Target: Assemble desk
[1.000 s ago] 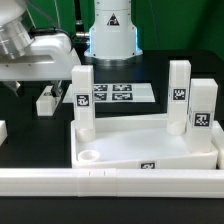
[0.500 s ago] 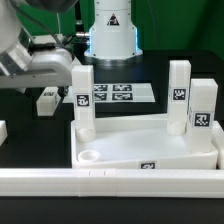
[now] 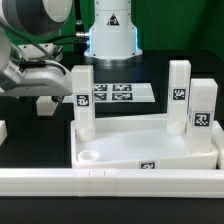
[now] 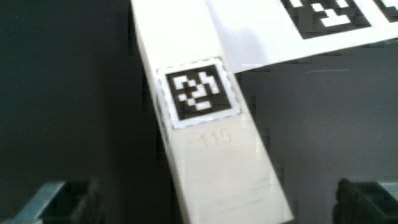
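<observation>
The white desk top (image 3: 140,146) lies upside down at the front of the table. Three tagged white legs stand in its corners: one on the exterior view's left (image 3: 83,100) and two on its right (image 3: 179,95) (image 3: 202,108). An empty round socket (image 3: 88,156) shows in the near left corner. A fourth leg (image 3: 45,103) lies loose on the black table, left of the top. My gripper (image 4: 205,205) hovers over this leg (image 4: 210,120). Its dark fingers (image 4: 43,203) stand wide apart, one on each side, not touching it.
The marker board (image 3: 115,95) lies behind the desk top and shows in the wrist view (image 4: 338,22) next to the leg. A long white rail (image 3: 110,181) runs along the front edge. The robot base (image 3: 110,30) stands at the back.
The arm has come down and toward the front over the loose leg at the exterior view's left. The desk top and standing legs have not moved.
</observation>
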Robot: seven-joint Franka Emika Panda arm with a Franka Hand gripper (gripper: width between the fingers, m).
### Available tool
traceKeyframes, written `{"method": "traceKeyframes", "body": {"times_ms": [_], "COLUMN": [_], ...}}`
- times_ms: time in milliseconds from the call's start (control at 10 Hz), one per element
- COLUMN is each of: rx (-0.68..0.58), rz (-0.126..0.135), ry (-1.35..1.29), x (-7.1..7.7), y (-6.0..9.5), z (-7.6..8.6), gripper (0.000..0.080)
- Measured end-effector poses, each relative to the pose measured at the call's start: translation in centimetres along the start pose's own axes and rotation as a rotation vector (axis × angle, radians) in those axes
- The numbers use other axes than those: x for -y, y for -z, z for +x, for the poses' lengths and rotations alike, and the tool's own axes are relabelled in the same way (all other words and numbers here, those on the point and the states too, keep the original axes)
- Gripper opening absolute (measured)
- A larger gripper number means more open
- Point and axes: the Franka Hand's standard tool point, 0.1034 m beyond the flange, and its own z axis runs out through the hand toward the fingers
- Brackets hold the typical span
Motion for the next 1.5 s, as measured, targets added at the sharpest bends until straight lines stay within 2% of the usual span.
{"method": "traceKeyframes", "body": {"times_ms": [100, 200, 300, 800, 900, 1100, 1200, 1500], "rx": [0.000, -0.001, 0.001, 0.030, 0.055, 0.185, 0.205, 0.194], "rz": [-0.014, -0.067, -0.082, -0.075, -0.068, -0.047, -0.053, -0.059], "ry": [0.004, 0.022, 0.027, -0.005, -0.010, -0.027, -0.028, -0.035], "x": [-0.2, -0.6, -0.6, -0.5, -0.7, -0.9, -0.9, -0.5], "y": [0.0, -0.1, -0.2, -0.6, -0.8, -1.2, -1.3, -1.4], "z": [0.1, 0.3, 0.4, 0.2, 0.0, -0.4, 0.2, 0.5], "gripper": [0.0648, 0.0648, 0.0648, 0.0648, 0.0648, 0.0648, 0.0648, 0.0648]}}
